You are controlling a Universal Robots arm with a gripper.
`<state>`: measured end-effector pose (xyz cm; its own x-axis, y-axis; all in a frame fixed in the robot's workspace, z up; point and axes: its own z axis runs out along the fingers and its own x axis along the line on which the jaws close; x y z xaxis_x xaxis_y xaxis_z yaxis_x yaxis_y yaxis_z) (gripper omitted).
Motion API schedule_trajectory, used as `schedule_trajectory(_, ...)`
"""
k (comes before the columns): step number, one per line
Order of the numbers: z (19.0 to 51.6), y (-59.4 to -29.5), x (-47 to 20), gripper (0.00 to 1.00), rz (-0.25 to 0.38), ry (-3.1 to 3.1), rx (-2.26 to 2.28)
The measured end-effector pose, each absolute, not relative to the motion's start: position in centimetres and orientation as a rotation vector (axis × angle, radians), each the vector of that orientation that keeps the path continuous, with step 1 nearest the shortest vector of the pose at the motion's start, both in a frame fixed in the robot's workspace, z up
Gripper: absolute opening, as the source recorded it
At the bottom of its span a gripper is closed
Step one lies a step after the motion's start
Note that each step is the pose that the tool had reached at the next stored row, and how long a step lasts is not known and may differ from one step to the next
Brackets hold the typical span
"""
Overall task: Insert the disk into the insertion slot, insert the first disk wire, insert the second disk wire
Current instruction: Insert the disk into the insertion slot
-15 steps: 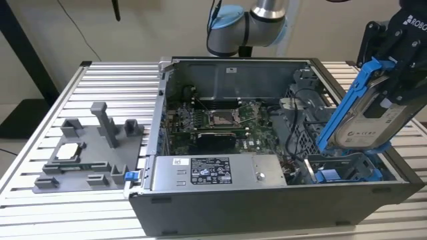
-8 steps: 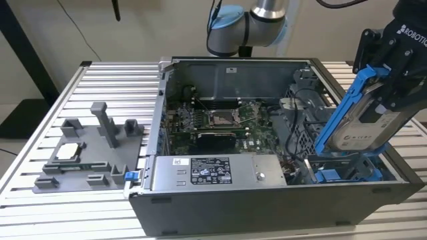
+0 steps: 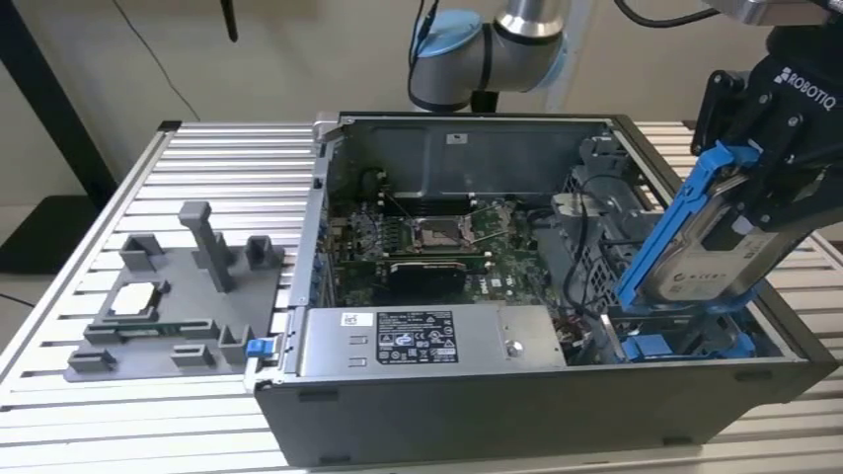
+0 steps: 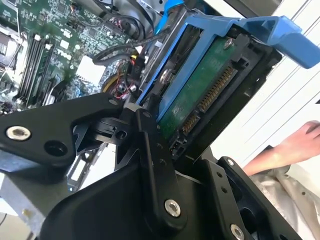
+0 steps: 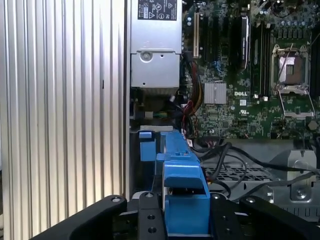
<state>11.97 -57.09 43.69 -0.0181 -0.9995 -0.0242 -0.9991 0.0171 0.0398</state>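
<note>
Gripper clamping disk, tilted over insertion slot, lower end perhaps inside

Flat rectangular silver-grey metal disk is showing a white printed label. Its plastic carrier frame is reading bright blue. In the second wrist view, the disk's underside board is showing green with gold-coloured contacts. Metal gripper is looking black all over. Grey metal insertion slot is showing blue plastic rails. Motherboard is reading green, steel computer case dark grey. Silver power supply box is showing a white label. Ribbed aluminium table is showing silver parallel stripes. Plastic fixture is looking plain mid-grey. Arm joint cap is showing light blue.
</note>
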Motion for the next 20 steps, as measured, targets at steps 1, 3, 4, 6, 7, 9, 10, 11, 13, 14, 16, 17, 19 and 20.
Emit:
schedule_trajectory(1, 43.6, -57.1, 12.0, 0.0, -0.073, -2.234, 2.195)
schedule_trajectory(3, 43.3, -57.2, 12.1, 0.0, -0.077, -2.235, 2.196)
schedule_trajectory(4, 43.2, -57.3, 12.1, 0.0, -0.077, -2.235, 2.196)
schedule_trajectory(6, 42.9, -57.5, 12.1, 0.0, -0.08, -2.236, 2.197)
schedule_trajectory(7, 42.7, -57.6, 12.1, 0.0, -0.081, -2.237, 2.198)
schedule_trajectory(9, 42.4, -57.7, 12.1, 0.0, -0.084, -2.238, 2.199)
schedule_trajectory(10, 42.2, -57.7, 12.1, 0.0, -0.085, -2.238, 2.2)
schedule_trajectory(11, 42.1, -57.8, 12.1, 0.0, -0.086, -2.239, 2.2)
schedule_trajectory(13, 41.8, -57.9, 12.1, 0.0, -0.088, -2.239, 2.201)
schedule_trajectory(14, 41.7, -58.0, 12.1, 0.0, -0.088, -2.24, 2.201)
schedule_trajectory(16, 41.5, -58.1, 12.1, 0.0, -0.091, -2.241, 2.202)
schedule_trajectory(17, 41.4, -58.1, 12.1, 0.0, -0.093, -2.242, 2.203)
schedule_trajectory(19, 41.3, -58.1, 12.1, 0.0, -0.103, -2.245, 2.207)
schedule_trajectory(20, 41.2, -58.1, 12.2, 0.0, -0.107, -2.247, 2.209)
